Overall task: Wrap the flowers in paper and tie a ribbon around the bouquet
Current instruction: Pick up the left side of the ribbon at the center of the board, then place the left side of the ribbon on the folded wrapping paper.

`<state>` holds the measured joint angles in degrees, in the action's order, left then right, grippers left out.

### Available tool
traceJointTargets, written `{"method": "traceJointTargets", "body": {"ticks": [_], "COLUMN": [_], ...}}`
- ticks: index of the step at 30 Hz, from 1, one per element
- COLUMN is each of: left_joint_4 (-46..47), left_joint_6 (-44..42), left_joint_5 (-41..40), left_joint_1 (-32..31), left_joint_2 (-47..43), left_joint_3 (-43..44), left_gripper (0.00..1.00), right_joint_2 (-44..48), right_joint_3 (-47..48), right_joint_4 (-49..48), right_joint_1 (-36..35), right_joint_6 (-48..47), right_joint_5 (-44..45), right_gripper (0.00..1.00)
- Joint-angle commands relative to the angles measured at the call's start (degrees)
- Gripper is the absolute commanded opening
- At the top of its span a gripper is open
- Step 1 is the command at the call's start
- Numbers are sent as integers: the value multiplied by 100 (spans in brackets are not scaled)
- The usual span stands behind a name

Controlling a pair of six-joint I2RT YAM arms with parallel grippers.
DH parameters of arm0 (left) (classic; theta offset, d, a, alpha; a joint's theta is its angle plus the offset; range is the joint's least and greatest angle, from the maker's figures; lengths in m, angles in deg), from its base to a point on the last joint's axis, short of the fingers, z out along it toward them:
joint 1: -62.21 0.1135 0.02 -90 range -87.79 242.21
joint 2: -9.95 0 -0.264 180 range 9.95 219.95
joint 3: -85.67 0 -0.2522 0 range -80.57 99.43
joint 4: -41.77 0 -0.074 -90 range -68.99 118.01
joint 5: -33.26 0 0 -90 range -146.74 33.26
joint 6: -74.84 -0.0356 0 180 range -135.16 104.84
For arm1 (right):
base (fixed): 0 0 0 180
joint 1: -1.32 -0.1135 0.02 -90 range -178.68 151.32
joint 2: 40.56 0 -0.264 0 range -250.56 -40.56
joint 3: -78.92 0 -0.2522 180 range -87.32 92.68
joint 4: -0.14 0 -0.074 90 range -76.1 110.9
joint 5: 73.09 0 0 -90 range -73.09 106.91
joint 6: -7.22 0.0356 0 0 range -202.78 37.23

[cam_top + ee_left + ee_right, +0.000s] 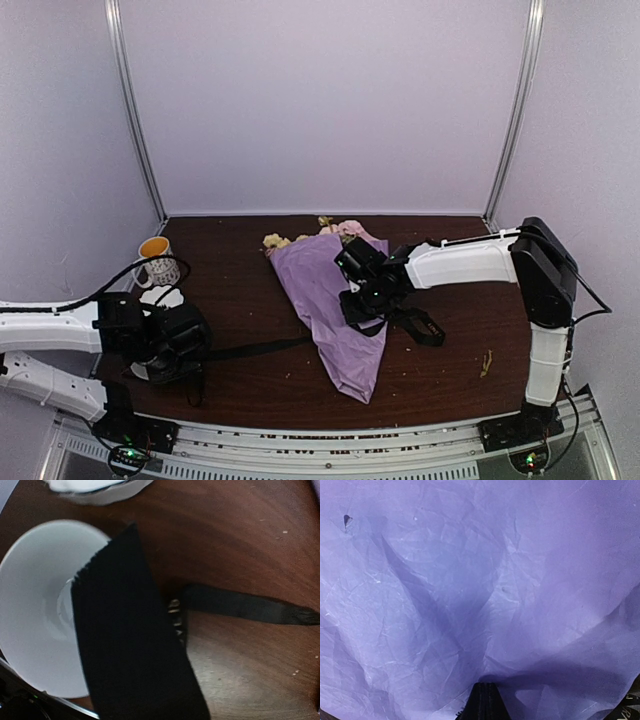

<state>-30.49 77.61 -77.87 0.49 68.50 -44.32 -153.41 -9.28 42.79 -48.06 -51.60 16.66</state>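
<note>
The bouquet lies mid-table as a tapering cone of lilac paper (pixel 335 310). Yellow and pink flowers (pixel 335 229) stick out at its far end. My right gripper (pixel 362 303) sits at the cone's right side. Its fingertips (pixel 487 695) are together, and the crinkled paper (pixel 470 580) puckers toward them. The black ribbon (pixel 262 348) runs across the table from under the bouquet to my left gripper (pixel 188 345). In the left wrist view the left gripper (pixel 112 560) is shut over a white bowl (pixel 35 610). The ribbon (pixel 240 607), with white lettering, rises to the fingers' edge.
A mug (pixel 157 263) with an orange inside stands at the left back, with a white dish (pixel 161 296) just in front of it. The white bowl (pixel 140 371) sits under my left gripper. A black strap (pixel 425 328) lies right of the bouquet, and bits of stem (pixel 486 362) lie at the right.
</note>
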Motion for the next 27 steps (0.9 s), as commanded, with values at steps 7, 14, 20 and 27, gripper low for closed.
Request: {"method": "traceJointTargets", "body": {"ticks": [7, 14, 20, 27], "left_joint_4": [1743, 3884, 5386, 6419], "left_joint_6": [-3175, -5422, -6544, -6662], "left_joint_5": [-966, -140, 1366, 3017], "left_joint_1": [224, 1336, 1337, 1333], "left_joint_2": [-138, 470, 1877, 2668], "left_joint_3": [1013, 1880, 2946, 3217], "left_gripper": [0, 0, 0, 0], "right_joint_2": [367, 419, -277, -652], "right_joint_3": [320, 1198, 2123, 2622], "right_joint_4": [86, -87, -457, -1199], "right_joint_1": [347, 819, 818, 668], "right_joint_6": [-320, -622, -200, 447], "right_joint_5": [-453, -814, -1680, -2203], "right_gripper": [0, 0, 0, 0]}}
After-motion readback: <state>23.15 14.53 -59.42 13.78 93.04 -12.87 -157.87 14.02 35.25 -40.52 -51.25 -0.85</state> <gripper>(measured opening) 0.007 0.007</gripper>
